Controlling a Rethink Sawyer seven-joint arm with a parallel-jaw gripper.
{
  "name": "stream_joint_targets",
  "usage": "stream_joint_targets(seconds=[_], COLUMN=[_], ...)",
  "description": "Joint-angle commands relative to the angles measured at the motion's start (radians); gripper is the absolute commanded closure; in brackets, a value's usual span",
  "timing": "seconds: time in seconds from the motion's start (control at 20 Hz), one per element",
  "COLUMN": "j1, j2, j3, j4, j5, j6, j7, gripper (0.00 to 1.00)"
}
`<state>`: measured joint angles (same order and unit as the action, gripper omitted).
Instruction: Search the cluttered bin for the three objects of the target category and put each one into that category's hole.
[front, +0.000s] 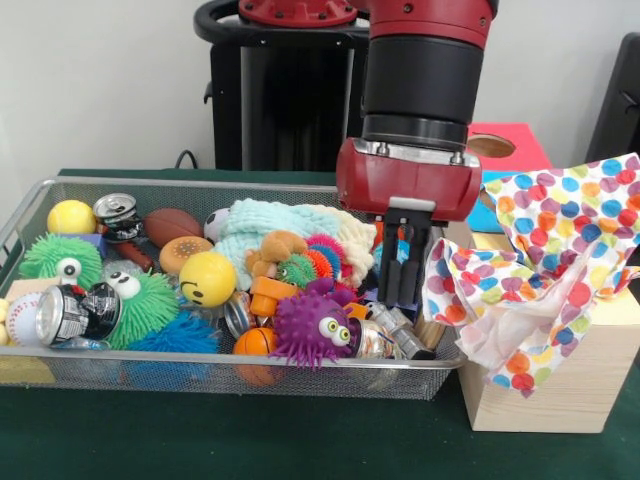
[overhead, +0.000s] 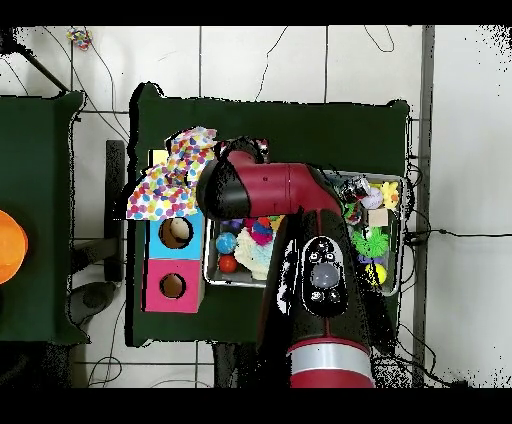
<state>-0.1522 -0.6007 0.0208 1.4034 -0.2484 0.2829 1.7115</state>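
- Plainly packed: wire-mesh bin (front: 30, 205) heaped with toys, set on dark green cloth.
- At near left, crumpled metal can (front: 75, 315) lying beside fuzzy green googly-eyed ball (front: 140, 305); second spiky green ball (front: 60, 260) further left.
- Smooth yellow smiley ball (front: 207, 277) mid-bin; plain yellow ball (front: 71, 216) and another can (front: 115, 208) at far left corner.
- Brown toy football (front: 172, 225) and burger-shaped toy (front: 184, 253) behind the smiley ball.
- Knitted pale mint cloth (front: 265, 222) bunched at far middle, soft brown plush (front: 275, 250) on top.
- Purple spiky two-eyed ball (front: 315, 328) near front wall, small orange basketball (front: 255, 343) just left of it.
- Gripper (front: 402, 285) lowered at the bin's right end, dark fingers (front: 392, 268) close together, only a narrow gap between; nothing seen clamped, tips visible above clutter.
- Polka-dot fabric (front: 545, 250), thin and rumpled, draped over wooden box (front: 560, 385) right of bin, hiding its top.
- Pink box with round hole (front: 495, 146) partly cut off behind arm; overhead shows blue hole (overhead: 176, 232) and pink hole (overhead: 173, 286) side by side.
- From overhead, arm (overhead: 290, 195) covering much of the bin.
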Motion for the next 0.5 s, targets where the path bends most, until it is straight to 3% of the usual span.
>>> stream_joint_targets(seconds=[0.05,0.5], j1=[-0.025,-0.067], j2=[0.055,0.080], j3=[0.062,0.112], j4=[0.059,0.060], j5=[-0.029,-0.030], j6=[-0.005,-0.046], j7=[0.068,0.057], gripper=[1.00,1.00])
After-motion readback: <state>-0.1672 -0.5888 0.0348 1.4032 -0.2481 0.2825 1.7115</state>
